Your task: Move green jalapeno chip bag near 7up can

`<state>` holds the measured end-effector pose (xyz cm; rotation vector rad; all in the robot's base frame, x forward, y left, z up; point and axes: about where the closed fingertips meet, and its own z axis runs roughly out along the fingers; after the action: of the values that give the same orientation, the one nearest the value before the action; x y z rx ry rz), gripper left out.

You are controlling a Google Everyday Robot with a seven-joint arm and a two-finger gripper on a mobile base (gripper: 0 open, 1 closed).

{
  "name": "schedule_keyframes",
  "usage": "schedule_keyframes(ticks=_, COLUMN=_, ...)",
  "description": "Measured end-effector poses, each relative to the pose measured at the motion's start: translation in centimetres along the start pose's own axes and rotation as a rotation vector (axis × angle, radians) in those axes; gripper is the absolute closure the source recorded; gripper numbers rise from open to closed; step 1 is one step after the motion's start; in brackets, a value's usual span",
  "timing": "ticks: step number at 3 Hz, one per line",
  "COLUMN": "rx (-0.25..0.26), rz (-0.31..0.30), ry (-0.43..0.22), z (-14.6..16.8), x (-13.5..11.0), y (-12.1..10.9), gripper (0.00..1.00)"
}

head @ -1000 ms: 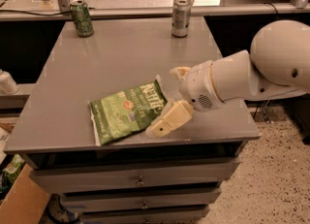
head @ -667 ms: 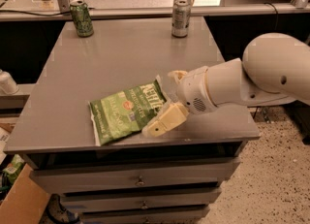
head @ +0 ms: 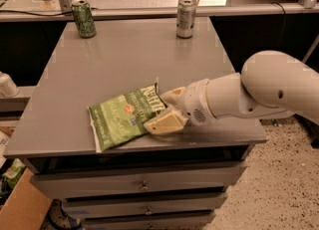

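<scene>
Since the end effector [head: 158, 110] has advanced onto the green jalapeno chip bag [head: 122, 119], I judge grasping underway but cannot tell its closure; the 7up can [head: 185, 19] stands well beyond the bag.

White "KETTLE" lettering, partly legible, on the green jalapeno chip bag [head: 124, 117] near the worktop [head: 124, 59] front edge, beside the end effector [head: 157, 110], fingers apart. 7up can [head: 185, 19] label far back, unreadable.

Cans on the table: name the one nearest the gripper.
The pale silver can at the back right; the gripper is at the chip bag's right edge, near the front. The dark green can stands back left, farther off.
</scene>
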<state>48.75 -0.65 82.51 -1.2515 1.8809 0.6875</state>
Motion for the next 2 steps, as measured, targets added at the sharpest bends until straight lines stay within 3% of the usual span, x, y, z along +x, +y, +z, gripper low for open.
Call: schedule_keyframes(ticks=2, rx=0.067, rz=0.030, ry=-0.031, z=-1.8, x=-0.1, y=-1.5, gripper=0.87)
